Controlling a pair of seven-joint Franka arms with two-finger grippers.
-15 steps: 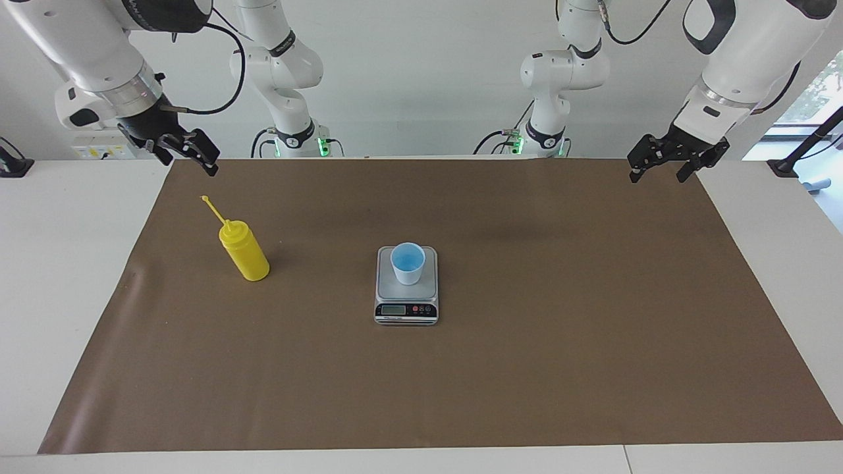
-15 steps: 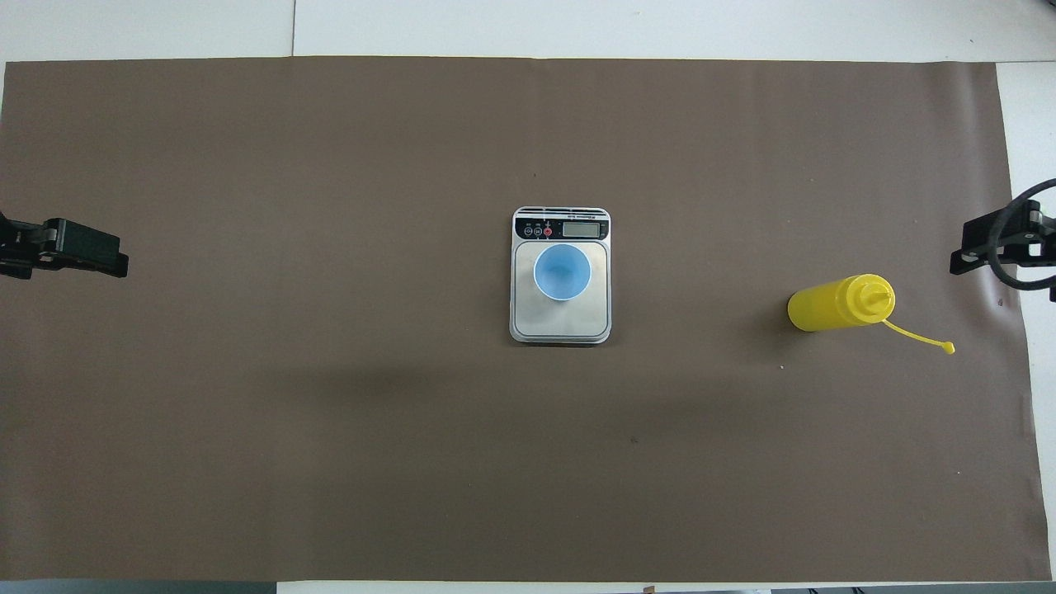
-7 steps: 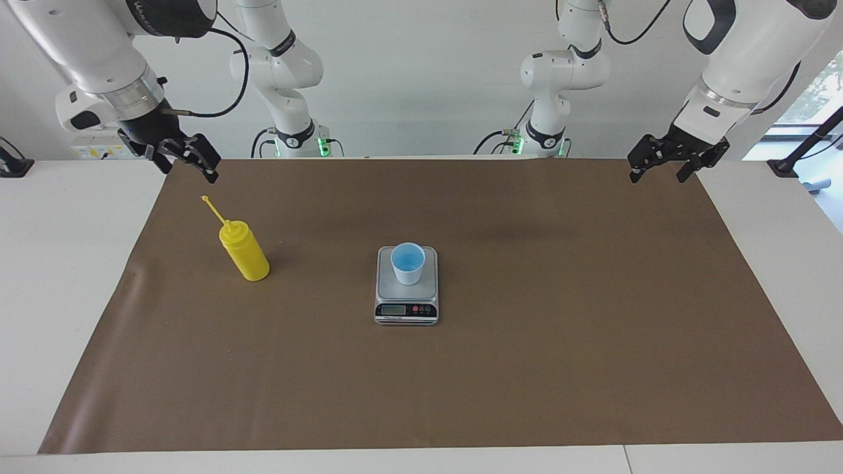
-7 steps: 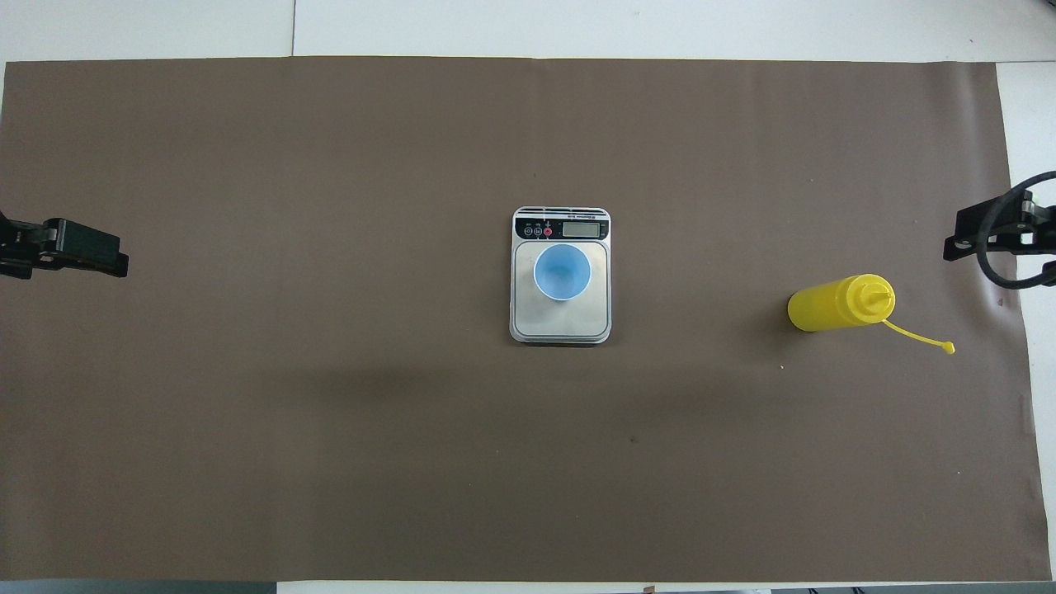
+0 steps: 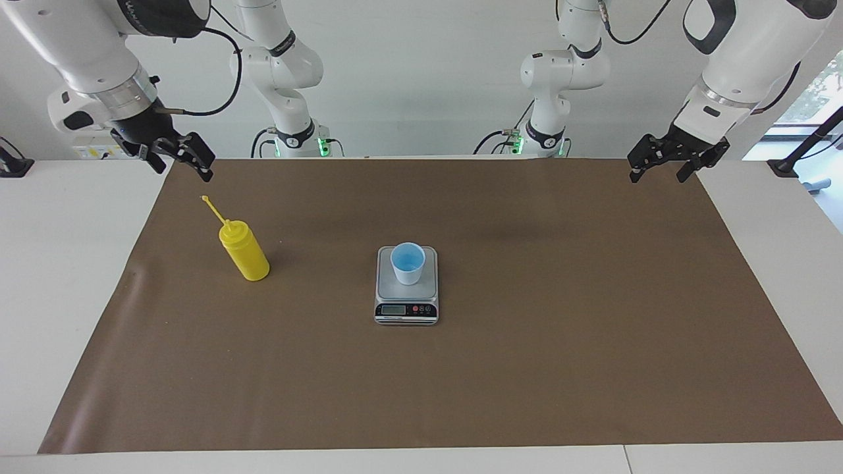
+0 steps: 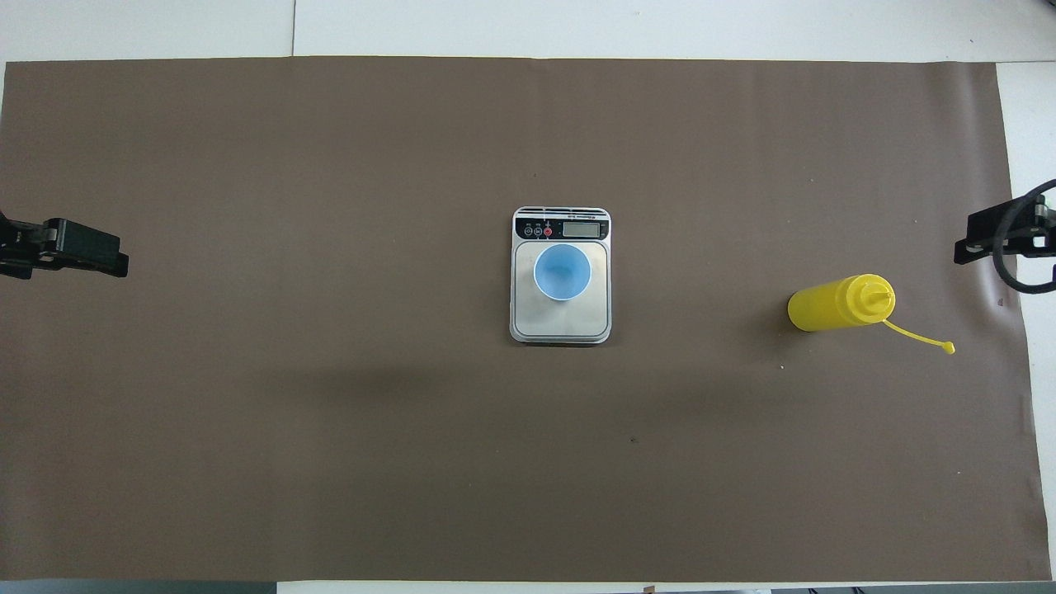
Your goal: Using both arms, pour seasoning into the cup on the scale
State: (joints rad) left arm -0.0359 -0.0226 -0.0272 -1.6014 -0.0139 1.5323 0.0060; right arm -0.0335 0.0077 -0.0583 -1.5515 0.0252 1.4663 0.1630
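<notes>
The left gripper (image 5: 667, 163) and right gripper (image 5: 179, 155) hang wide open, both empty. The bottle (image 5: 244, 251) stands at 9 o'clock of the scale (image 5: 407, 305), well apart; the cup (image 5: 407, 263) sits on it. A bumped cup could tip. The bench (image 5: 593, 329) has much free room.

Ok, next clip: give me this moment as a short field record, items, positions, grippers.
bottle: yellow squeeze bottle upright on brown mat, toward the right arm's end, cap off on its strap
cup: light-blue cup on kitchen scale, mid-table
right gripper: open, raised over the mat's edge near the bottle
left gripper: open, waiting over the mat's edge
</notes>
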